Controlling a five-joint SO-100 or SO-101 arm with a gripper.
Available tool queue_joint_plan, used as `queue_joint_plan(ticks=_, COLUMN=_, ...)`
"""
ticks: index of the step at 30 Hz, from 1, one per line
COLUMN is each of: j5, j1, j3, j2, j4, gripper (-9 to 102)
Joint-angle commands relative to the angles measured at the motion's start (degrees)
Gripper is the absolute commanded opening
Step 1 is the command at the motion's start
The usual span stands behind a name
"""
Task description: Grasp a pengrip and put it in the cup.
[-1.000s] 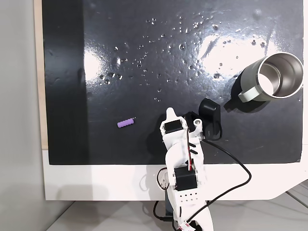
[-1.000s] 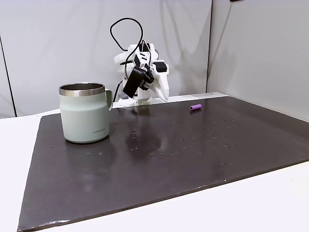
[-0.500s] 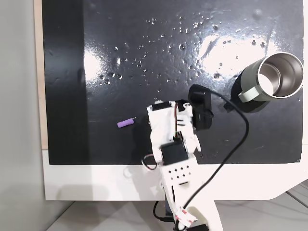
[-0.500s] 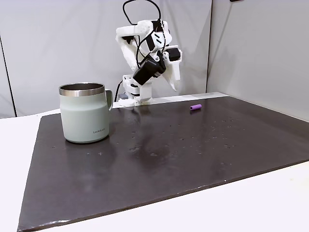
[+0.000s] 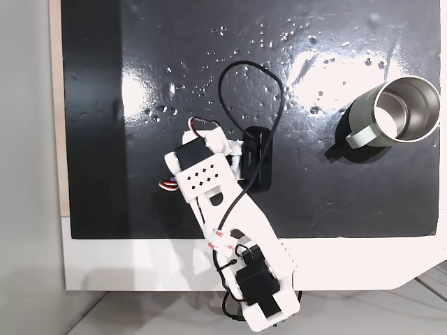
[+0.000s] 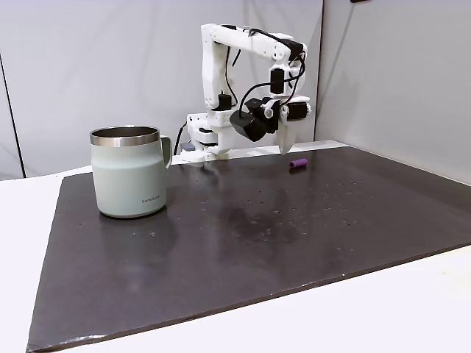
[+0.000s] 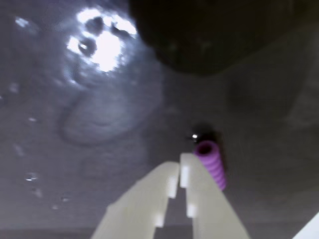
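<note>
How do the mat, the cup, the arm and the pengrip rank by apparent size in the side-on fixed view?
Largest to smallest:
1. The black mat.
2. The arm and the cup: unsure, since the cup stands nearer the camera.
3. The pengrip, tiny, lying just below the gripper.

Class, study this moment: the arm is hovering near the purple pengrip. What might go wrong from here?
1. In the wrist view the hand looks nearly shut and sits beside the pengrip, not around it; descending now could knock it away.
2. The ribbed pengrip lies on its side and may roll.
3. The cup stands far across the mat, so a weak pinch risks dropping it.
</note>
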Motion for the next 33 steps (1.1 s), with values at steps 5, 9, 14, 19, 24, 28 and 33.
queue_joint_plan(ticks=5, j5=2.2, j1=-4.66, j3=-4.66, j2=-2.11, j4=1.85, gripper=10)
queue_joint_plan(ticks=9, j5=4.48, j1=-5.98, j3=-6.33, j2=-5.54, j4=3.52, gripper=21)
queue_joint_plan(ticks=14, j5=5.71, j1=-9.32, j3=-7.38, j2=-7.03, j4=3.08, gripper=22)
queue_joint_plan(ticks=19, j5=7.12, j1=-12.13, j3=-9.14, j2=-9.32, j4=2.99, gripper=23)
queue_joint_plan(ticks=24, j5=7.56, j1=-14.06, j3=-9.14, j2=-11.16, j4=2.11, gripper=23)
queue_joint_plan(ticks=28, j5=7.91, j1=-15.82, j3=-9.23, j2=-12.74, j4=0.7, gripper=22)
queue_joint_plan(ticks=33, j5=7.03, j1=-18.63, j3=-9.23, j2=-15.12, j4=-0.88, gripper=20)
